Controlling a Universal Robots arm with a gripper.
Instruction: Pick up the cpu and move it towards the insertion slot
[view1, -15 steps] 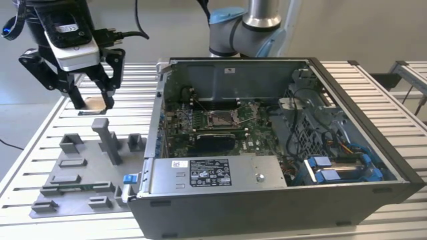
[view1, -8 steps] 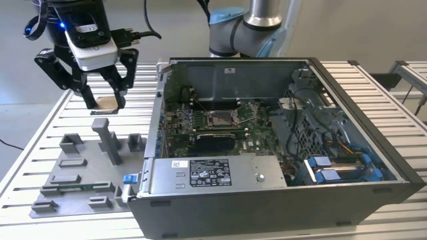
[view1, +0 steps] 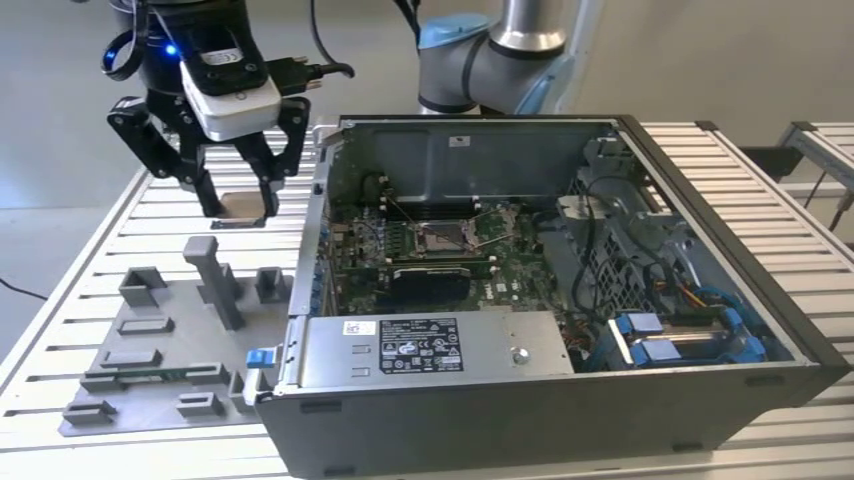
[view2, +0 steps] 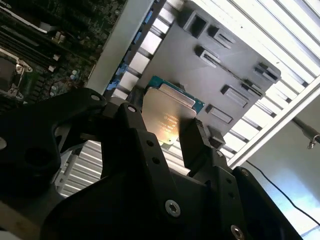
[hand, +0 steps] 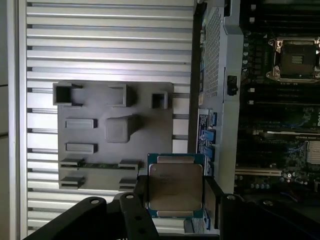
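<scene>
The cpu (view1: 242, 205), a flat square chip with a silvery top plate, hangs between the black fingers of my gripper (view1: 240, 210), which is shut on it. It is held above the slatted table, at the exterior view's left of the open computer case. Both wrist views show the cpu (hand: 175, 184) (view2: 166, 116) clamped at two opposite edges, with a green rim showing. The insertion slot (view1: 438, 237) is a square socket with a metal frame on the green board inside the case. It also appears in the first wrist view as the insertion slot (hand: 295, 59), well apart from the chip.
A grey fixture plate (view1: 160, 350) with upright blocks and slots lies on the table below and in front of the gripper. The computer case (view1: 441, 150) has tall walls; its left wall stands between the gripper and the board. A power supply (view1: 427, 345) and cables fill the front.
</scene>
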